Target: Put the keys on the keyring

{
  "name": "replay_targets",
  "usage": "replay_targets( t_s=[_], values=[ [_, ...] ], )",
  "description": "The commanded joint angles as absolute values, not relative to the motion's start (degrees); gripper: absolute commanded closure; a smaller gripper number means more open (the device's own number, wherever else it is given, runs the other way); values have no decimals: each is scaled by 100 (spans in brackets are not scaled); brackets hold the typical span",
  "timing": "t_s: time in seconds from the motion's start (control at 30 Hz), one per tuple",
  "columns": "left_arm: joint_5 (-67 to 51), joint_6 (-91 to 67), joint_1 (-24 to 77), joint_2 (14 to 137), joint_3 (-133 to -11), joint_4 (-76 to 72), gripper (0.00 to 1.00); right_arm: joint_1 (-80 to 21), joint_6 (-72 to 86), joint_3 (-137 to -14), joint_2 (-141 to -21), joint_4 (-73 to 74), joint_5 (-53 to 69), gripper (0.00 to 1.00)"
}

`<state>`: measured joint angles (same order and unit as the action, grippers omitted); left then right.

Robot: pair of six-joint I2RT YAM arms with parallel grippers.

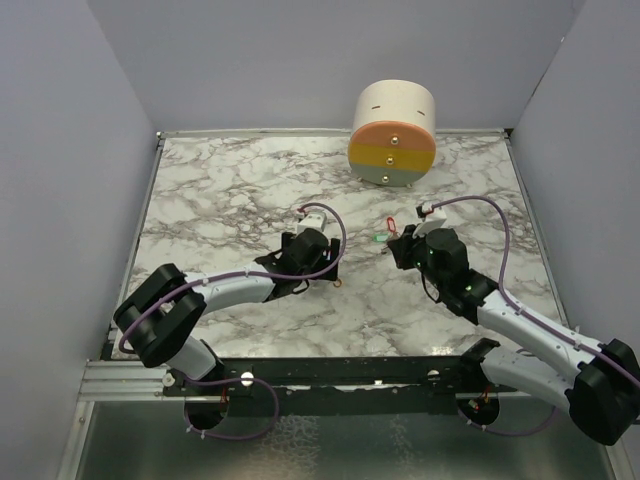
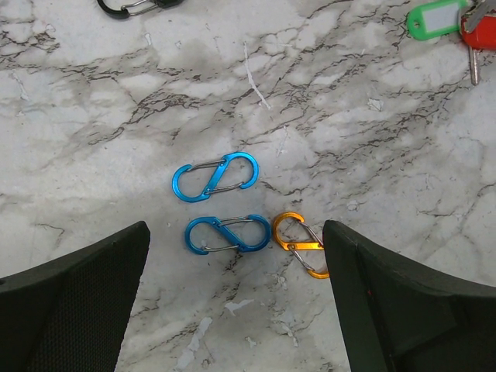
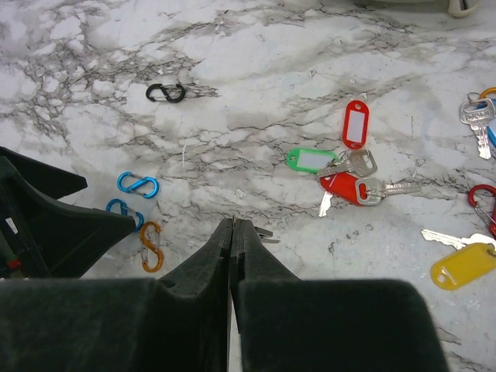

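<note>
Left claw (image 2: 236, 252) gapes above marble table (image 2: 364, 132) between grey walls (image 1: 250, 60).

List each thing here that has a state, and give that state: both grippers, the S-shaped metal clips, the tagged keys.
Left gripper: open, holding nothing.
Right gripper: shut on a small, thin metal thing.
Upper blue S-shaped metal clip: flat, gates closed.
Lower blue S-shaped metal clip: flat, gates closed.
Orange S-shaped metal clip: flat.
Black S-shaped metal clip: flat, loose.
Silver keys with red and green plastic tags: clustered.
Silver key with yellow plastic tag: apart.

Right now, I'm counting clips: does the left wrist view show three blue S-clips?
No, just two lie there, the upper blue S-clip and lower blue S-clip, with an orange S-clip alongside.
</note>
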<state>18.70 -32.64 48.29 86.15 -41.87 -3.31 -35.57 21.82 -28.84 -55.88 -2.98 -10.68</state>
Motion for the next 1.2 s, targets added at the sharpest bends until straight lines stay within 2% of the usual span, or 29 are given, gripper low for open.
replay_targets(
  t_s=[0.0,0.53,0.73,1.0,1.17],
  values=[
    [1476,-3314,4816,8583,-4135,-511,4,-3586,2264,-2811,-5488,-247,-1265,99],
    [822,-3491,4878,8388,-4125,-420,6,-3586,2385,-2864,-5478,-196,-1481,99],
    [1781,-3797,5310,8311,-4283,21,7,-3581,2499,-2878,-5312,-44,-1699,99],
    [3580,-4461,6174,8945,-4873,779,6,-3586,2546,-2838,-4853,157,-1895,99],
    [4073,-5067,6502,9224,-5107,956,6,-3586,2566,-2843,-4623,312,-1983,99]
  ],
)
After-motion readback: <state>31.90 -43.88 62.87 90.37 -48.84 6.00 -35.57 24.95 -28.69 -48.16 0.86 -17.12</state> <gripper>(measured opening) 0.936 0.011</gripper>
